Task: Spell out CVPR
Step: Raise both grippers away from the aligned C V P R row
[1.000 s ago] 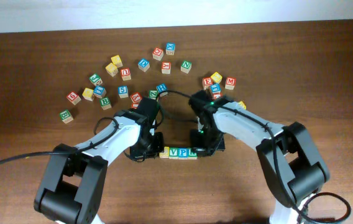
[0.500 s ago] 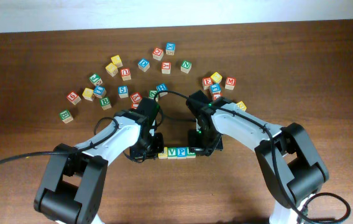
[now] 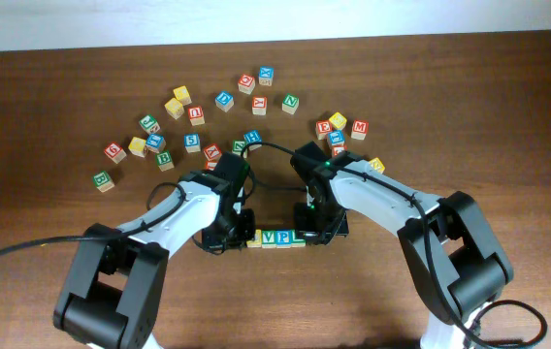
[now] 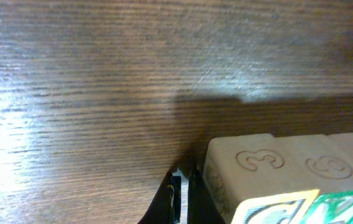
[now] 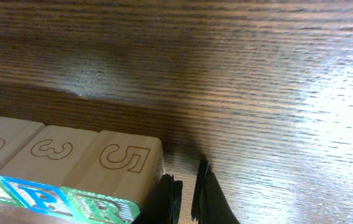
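Left gripper (image 4: 178, 198) is shut, empty, with the row (image 3: 278, 237) just to its right. Right gripper (image 5: 187, 198) is likewise shut at the row's other end, whose long axis is bracketed between both.

Just a dark wooden table (image 3: 508, 116) with a mess of spare letter blocks scattered on the far side of both claws. Beyond the right claw (image 3: 322, 231) there's a tight bunch, with a red block (image 3: 359, 128) and a yellow block (image 3: 338, 120) just beside each other. Way out to the side of the left claw (image 3: 229, 236) sits a green block (image 3: 104, 180). Farthest back is a blue block (image 3: 266, 74), near the pale wall (image 3: 275, 19).
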{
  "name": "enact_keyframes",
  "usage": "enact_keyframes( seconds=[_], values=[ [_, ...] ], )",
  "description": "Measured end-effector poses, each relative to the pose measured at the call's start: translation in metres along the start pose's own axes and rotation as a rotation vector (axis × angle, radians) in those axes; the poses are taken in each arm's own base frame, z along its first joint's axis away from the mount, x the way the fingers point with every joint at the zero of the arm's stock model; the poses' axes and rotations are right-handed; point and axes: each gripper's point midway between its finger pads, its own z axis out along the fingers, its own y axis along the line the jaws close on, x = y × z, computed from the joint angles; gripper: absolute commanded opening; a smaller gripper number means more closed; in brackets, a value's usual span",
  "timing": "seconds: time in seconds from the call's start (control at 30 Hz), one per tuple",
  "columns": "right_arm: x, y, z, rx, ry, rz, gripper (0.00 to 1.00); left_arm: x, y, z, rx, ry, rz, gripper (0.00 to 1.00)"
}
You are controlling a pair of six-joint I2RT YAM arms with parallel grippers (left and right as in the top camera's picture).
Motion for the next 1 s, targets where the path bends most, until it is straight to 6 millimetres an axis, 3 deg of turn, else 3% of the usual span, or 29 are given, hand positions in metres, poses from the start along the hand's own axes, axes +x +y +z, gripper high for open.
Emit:
enact_keyframes(
  seconds=[0.1, 0.2, 0.4, 0.5, 0.63, 0.77, 0.9, 1.0],
  values=[
    [0.003, -0.006, -0.001, 0.016, 0.018, 0.013, 0.04, 0.005, 0.014, -0.003, -0.063, 0.032, -0.013, 0.0],
    [0.005, -0.022, -0.007, 0.034, 0.048, 0.07, 0.04, -0.007, 0.024, -0.011, -0.096, 0.013, -0.038, 0.0],
    [-0.011, -0.038, -0.035, 0.019, 0.043, 0.098, 0.04, -0.039, 0.009, -0.034, -0.064, -0.082, -0.029, 0.0],
    [-0.021, -0.033, -0.065, -0.023, -0.043, 0.082, 0.04, -0.052, -0.004, -0.041, -0.013, -0.124, -0.018, 0.0],
    [-0.017, -0.022, -0.106, -0.076, -0.164, 0.04, 0.04, -0.053, -0.022, -0.041, 0.044, -0.133, -0.003, 0.0],
    [0.003, -0.012, -0.161, -0.138, -0.312, -0.008, 0.04, -0.048, -0.042, -0.038, 0.062, -0.143, 0.046, 0.0],
    [0.026, -0.007, -0.208, -0.201, -0.458, -0.056, 0.04, -0.046, -0.038, -0.037, 0.042, -0.137, 0.004, 0.0],
    [0.041, -0.006, -0.228, -0.229, -0.522, -0.078, 0.04, -0.047, -0.038, -0.037, 0.039, -0.139, -0.003, 0.0]
  ],
)
